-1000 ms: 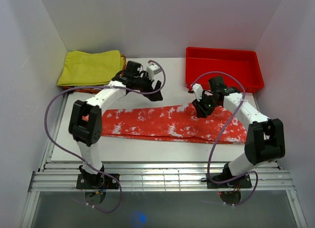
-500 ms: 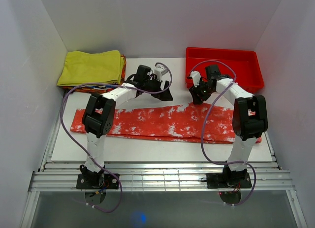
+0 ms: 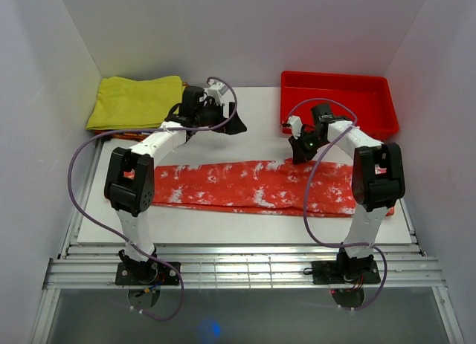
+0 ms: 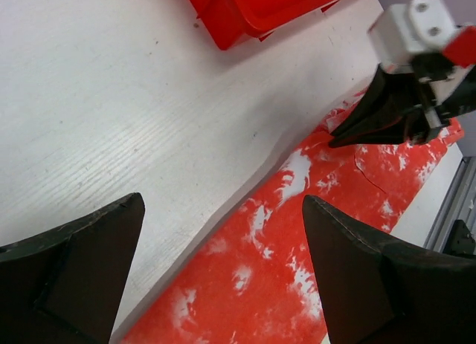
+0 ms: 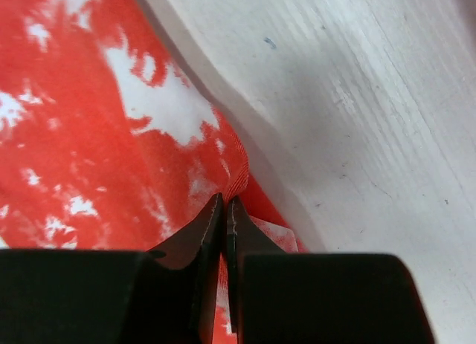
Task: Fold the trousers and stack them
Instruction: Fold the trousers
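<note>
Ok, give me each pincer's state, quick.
Left pincer: open, holding nothing.
Right pincer: shut on the trousers at their edge.

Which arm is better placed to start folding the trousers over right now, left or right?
Right. The right gripper is shut on the far edge of the trousers, so it could likely lift now; the left gripper hangs open, holding nothing.

I see a folded yellow garment (image 3: 137,100) lying at the far left corner of the white bench (image 3: 260,132). A rigid red plastic tray (image 3: 336,78) sits at the far right corner, well apart from that garment. Aluminium rails (image 3: 245,270) run along the bench's near edge
</note>
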Controlling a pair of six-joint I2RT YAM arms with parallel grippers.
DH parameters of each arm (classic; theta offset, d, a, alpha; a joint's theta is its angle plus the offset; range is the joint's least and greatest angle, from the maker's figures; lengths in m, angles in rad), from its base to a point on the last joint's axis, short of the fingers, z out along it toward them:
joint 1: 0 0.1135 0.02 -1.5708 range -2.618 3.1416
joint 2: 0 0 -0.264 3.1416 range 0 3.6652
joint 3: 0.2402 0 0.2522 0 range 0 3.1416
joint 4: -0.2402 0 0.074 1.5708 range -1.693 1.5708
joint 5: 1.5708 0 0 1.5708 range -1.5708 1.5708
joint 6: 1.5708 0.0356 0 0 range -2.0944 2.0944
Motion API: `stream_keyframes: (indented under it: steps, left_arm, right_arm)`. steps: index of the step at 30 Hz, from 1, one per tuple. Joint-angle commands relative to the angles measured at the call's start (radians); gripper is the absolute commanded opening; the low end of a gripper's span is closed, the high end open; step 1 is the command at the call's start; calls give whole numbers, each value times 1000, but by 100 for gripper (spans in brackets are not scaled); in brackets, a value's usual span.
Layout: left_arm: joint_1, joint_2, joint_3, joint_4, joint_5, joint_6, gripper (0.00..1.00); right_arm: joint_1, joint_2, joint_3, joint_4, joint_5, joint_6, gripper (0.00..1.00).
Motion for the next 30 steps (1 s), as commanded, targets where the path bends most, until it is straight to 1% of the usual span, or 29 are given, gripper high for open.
stream_keyframes:
  steps: [1,3,4,6,7,9,13,14,15,17,18,21,24,30]
  left_arm:
    - [-1,-91,-49,6,83,-82,98]
    - [-7,-120,-115,57,106,-117,98]
    - [-11,-126,-135,73,116,-163,98]
    - [-25,-130,-185,145,127,-228,98]
    - [-31,-125,-198,170,150,-296,98]
    - [-56,-105,-233,241,159,-361,98]
    - [-99,-62,-262,337,192,-516,98]
    - [-108,-53,-267,366,189,-556,98]
    - [-129,-47,-275,383,189,-568,98]
    - [-152,-25,-276,400,181,-576,98]
    - [-177,-19,-276,400,175,-582,98]
    - [-224,5,-287,405,153,-584,98]
    - [-267,34,-290,405,130,-588,98]
    - [-344,110,-253,405,107,-627,98]
  right_arm:
    - [8,-154,-42,-20,-156,-28,8]
    - [10,-207,-90,21,-167,-42,8]
    - [13,-257,-145,33,-161,-67,8]
    - [27,-300,-205,56,-152,-108,8]
    - [36,-340,-235,87,-134,-146,8]
    - [45,-374,-326,119,-112,-188,8]
    - [62,-506,-495,263,-46,-262,8]
    - [68,-531,-531,344,-31,-283,8]
    - [71,-557,-602,377,-12,-294,8]
    - [82,-624,-669,482,5,-300,8]
    - [88,-647,-731,509,14,-317,8]
    - [105,-724,-835,627,51,-328,8]
    - [116,-773,-886,705,55,-338,8]
    - [134,-785,-940,747,74,-341,8]
